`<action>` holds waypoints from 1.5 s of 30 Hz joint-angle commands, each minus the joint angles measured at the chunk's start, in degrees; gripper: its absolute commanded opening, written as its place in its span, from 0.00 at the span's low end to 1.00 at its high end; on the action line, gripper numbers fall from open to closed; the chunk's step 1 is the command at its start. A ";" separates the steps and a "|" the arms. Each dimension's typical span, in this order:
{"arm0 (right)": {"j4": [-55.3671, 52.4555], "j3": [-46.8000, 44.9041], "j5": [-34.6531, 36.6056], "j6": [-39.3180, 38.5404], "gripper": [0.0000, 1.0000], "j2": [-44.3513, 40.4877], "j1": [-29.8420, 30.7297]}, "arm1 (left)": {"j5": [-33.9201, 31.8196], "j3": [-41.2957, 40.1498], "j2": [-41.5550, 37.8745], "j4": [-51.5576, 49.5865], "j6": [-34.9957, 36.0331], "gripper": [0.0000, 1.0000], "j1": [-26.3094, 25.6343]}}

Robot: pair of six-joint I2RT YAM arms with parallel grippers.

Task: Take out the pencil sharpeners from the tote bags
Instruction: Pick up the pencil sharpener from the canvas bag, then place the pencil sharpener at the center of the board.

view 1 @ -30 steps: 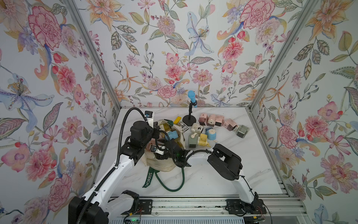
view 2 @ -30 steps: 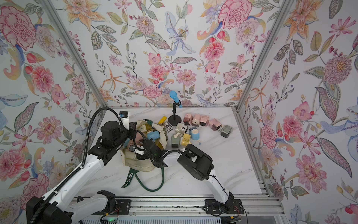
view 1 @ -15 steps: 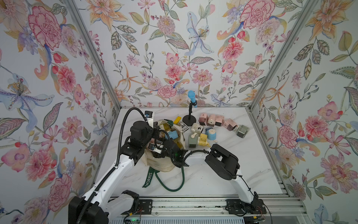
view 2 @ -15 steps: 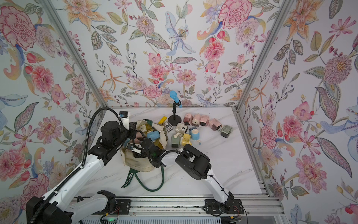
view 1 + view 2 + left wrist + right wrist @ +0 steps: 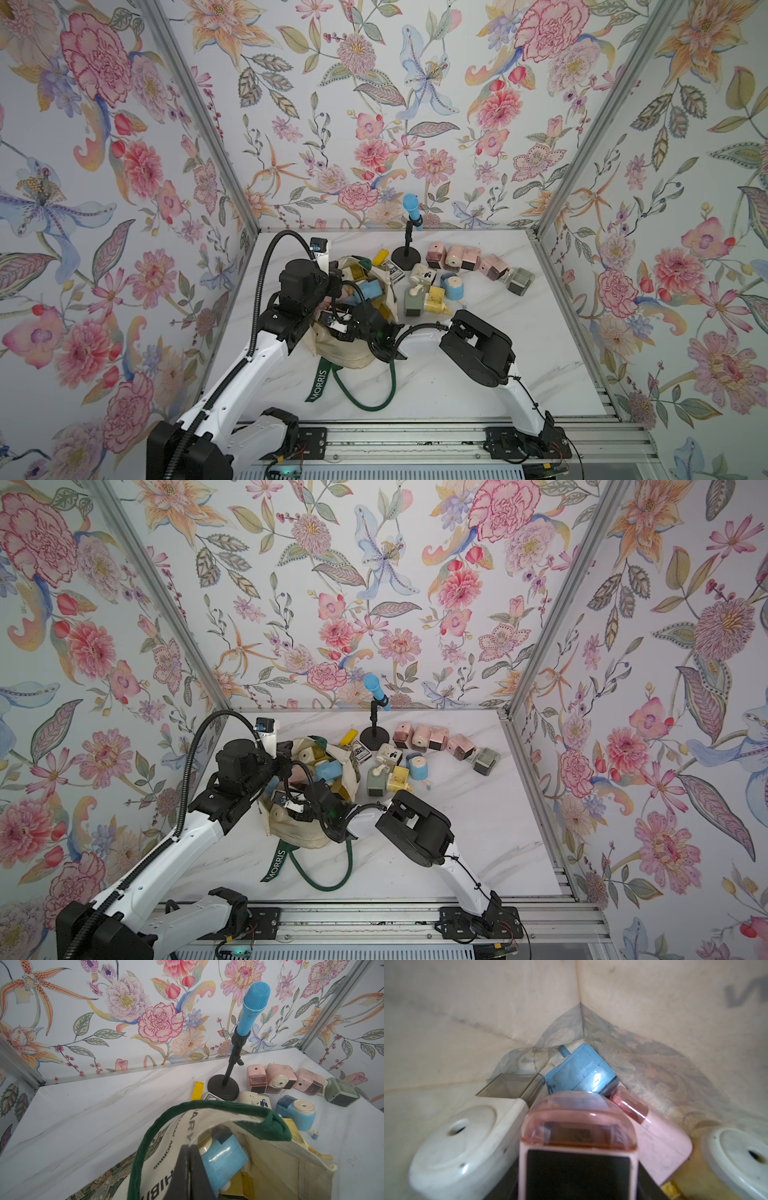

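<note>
While the tote bag rim is pinched by the clenched left pincer, the pink sharpener inside is reached by the right pincer, grip untellable, and is judged light, rigid, slick, best taken across flat sides.

Soft, even light is filling both top views, and only faint shadows are lying on the table beside the tote bag. The wall posts are splaying wide toward the upper corners. At the tote bag's rim, the left gripper is blurring. Inside the tote bag, light is falling dimmer and warmer. The pink sharpener is smearing out of focus, and glare is glinting on the blue sharpener deeper in the tote bag.
</note>
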 commanded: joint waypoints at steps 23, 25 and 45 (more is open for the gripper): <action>1.05 -18.17 -7.31 7.31 0.44 -22.02 0.47 | 0.74 -0.67 -0.79 1.23 -1.00 0.00 0.42; 0.12 -19.52 -8.36 7.34 0.44 -24.25 0.47 | 0.69 -0.67 -0.83 1.30 -1.02 0.00 0.37; -3.86 -36.59 -15.29 13.73 0.44 -53.88 -6.41 | 0.41 -0.69 -1.29 1.20 -1.00 0.00 0.45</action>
